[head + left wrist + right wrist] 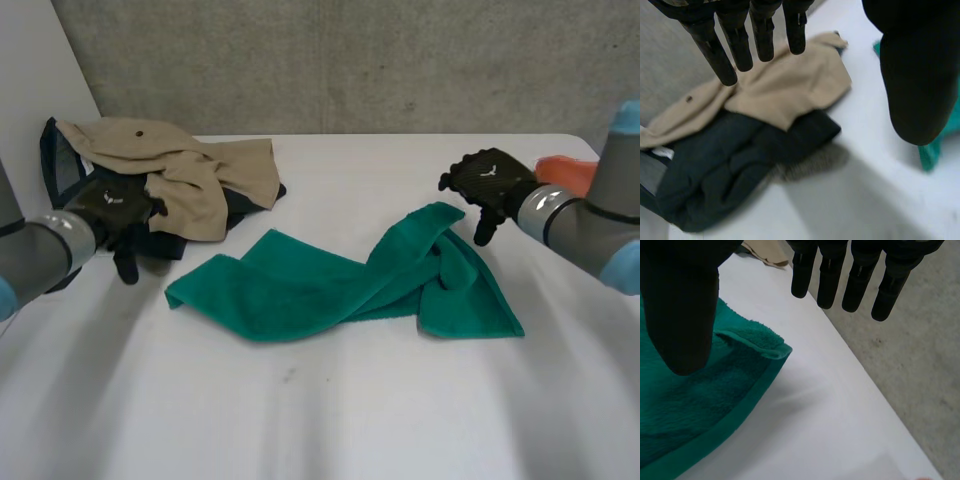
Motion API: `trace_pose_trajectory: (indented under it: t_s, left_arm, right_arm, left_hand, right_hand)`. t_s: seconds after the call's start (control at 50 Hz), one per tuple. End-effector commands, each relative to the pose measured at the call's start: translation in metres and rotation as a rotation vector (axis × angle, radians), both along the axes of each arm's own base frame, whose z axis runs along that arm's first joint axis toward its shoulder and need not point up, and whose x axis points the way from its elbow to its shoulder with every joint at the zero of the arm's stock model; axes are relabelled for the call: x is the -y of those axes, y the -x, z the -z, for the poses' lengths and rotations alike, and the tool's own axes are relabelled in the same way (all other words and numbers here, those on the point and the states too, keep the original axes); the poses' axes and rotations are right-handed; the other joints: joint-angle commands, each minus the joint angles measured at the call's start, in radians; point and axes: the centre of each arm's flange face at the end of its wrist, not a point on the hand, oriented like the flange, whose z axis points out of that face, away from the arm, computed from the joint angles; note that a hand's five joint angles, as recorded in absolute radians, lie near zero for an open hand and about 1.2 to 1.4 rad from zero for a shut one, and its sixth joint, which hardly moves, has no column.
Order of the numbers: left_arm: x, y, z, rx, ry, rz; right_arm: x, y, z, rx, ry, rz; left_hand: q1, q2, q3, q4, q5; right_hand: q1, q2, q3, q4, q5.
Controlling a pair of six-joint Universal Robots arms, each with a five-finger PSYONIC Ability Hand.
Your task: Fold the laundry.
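A white surface (330,400) stands before a grey concrete wall (350,60). A green towel (300,285) lies crumpled at its middle, twisted, with its right part bunched over itself. At the far left sits a pile: a beige garment (190,170) on top of a dark one (715,170). Something orange (568,172) shows at the far right, behind the right arm.

The left hand (115,205) hovers at the near edge of the pile, fingers straight and holding nothing. The right hand (488,182) hangs above the towel's far right corner (782,347), likewise released, thumb and fingers spread apart.

The step in hand looks like taking hold of the towel to spread it flat. To do that well, the right hand should come down on the hemmed corner and pinch a single layer, not the bunch beside it. The left hand must cross from the pile to the towel's left end, so both can draw it taut before any fold.
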Motion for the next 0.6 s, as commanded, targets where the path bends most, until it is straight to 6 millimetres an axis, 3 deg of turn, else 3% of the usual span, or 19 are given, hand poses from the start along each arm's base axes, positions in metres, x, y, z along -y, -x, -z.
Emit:
trace_pose_trajectory:
  t_s: [0.02, 0.2, 0.24, 0.3, 0.4, 0.48, 0.5, 0.6]
  left_arm:
    - [0.007, -0.017, 0.022, 0.018, -0.028, 0.006]
    - [0.0, -0.011, 0.037, -0.018, -0.071, 0.057]
    - [-0.002, -0.008, 0.04, -0.027, -0.083, 0.067]
    - [-0.007, -0.002, 0.043, -0.039, -0.099, 0.087]
    - [-0.01, 0.009, 0.049, -0.048, -0.102, 0.107]
    - [-0.01, 0.018, 0.054, -0.047, -0.091, 0.117]
    - [-0.008, 0.021, 0.056, -0.044, -0.082, 0.119]
    - [-0.009, 0.036, 0.059, -0.047, -0.075, 0.136]
  right_arm:
    - [0.011, -0.018, 0.034, -0.03, 0.077, -0.092]
    - [0.031, -0.034, 0.068, -0.009, 0.2, -0.113]
    - [0.035, -0.035, 0.07, 0.001, 0.221, -0.106]
    - [0.042, -0.033, 0.062, 0.033, 0.247, -0.076]
    - [0.037, -0.029, 0.027, 0.116, 0.247, -0.056]
    - [0.027, -0.021, -0.021, 0.2, 0.264, -0.032]
    - [0.021, -0.016, -0.043, 0.233, 0.279, -0.024]
    - [0.004, 0.001, -0.097, 0.318, 0.316, 0.018]
  left_hand:
    - [0.068, 0.05, 0.056, 0.046, 0.046]
    - [0.018, 0.0, 0.006, -0.004, -0.004]
    - [0.015, -0.003, 0.004, -0.007, -0.007]
    - [0.015, -0.003, 0.004, -0.007, -0.007]
    - [0.023, 0.006, 0.012, 0.002, 0.002]
    - [0.041, 0.023, 0.03, 0.02, 0.02]
    - [0.059, 0.041, 0.047, 0.037, 0.037]
    - [0.167, 0.149, 0.156, 0.146, 0.146]
  right_hand:
    - [0.085, 0.094, 0.088, 0.083, 0.072]
    - [0.219, 0.229, 0.223, 0.218, 0.207]
    - [0.395, 0.404, 0.398, 0.393, 0.382]
    - [0.94, 0.95, 0.944, 0.939, 0.928]
    - [0.978, 0.987, 0.981, 0.976, 0.965]
    - [0.978, 0.987, 0.981, 0.976, 0.965]
    - [0.978, 0.987, 0.981, 0.976, 0.965]
    - [0.978, 0.987, 0.981, 0.976, 0.965]
